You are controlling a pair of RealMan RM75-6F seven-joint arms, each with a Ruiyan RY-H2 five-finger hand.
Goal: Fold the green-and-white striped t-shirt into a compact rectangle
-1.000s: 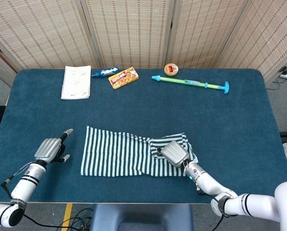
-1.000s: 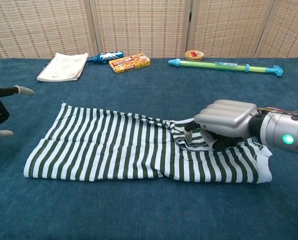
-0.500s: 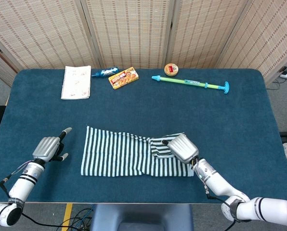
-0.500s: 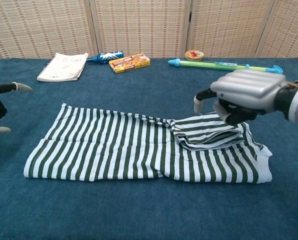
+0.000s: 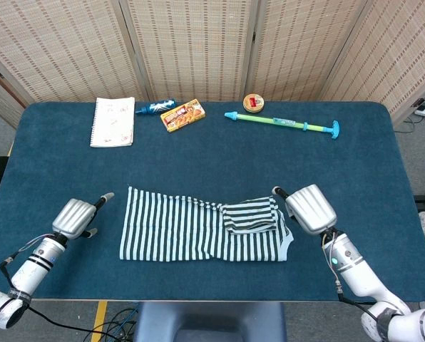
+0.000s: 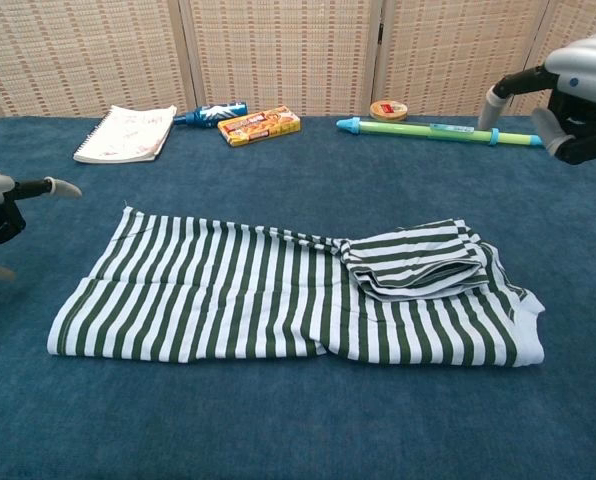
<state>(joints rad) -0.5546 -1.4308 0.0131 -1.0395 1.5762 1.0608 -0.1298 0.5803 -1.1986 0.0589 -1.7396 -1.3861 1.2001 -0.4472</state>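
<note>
Both hands [image 5: 310, 209] [image 5: 75, 216] seemingly clear of t-shirt [image 5: 198, 231].

You're working in a staged test room: a blue-carpeted table [image 5: 355, 171] walled off on the far side by woven folding screens [image 5: 191, 43], with bare grey floor [image 5: 421, 153] at right.

Soft striped cloth t-shirt [image 5: 205, 229] on matt blue felt-like table [image 5: 369, 171]; glossy silvery right hand [image 5: 310, 209].
</note>
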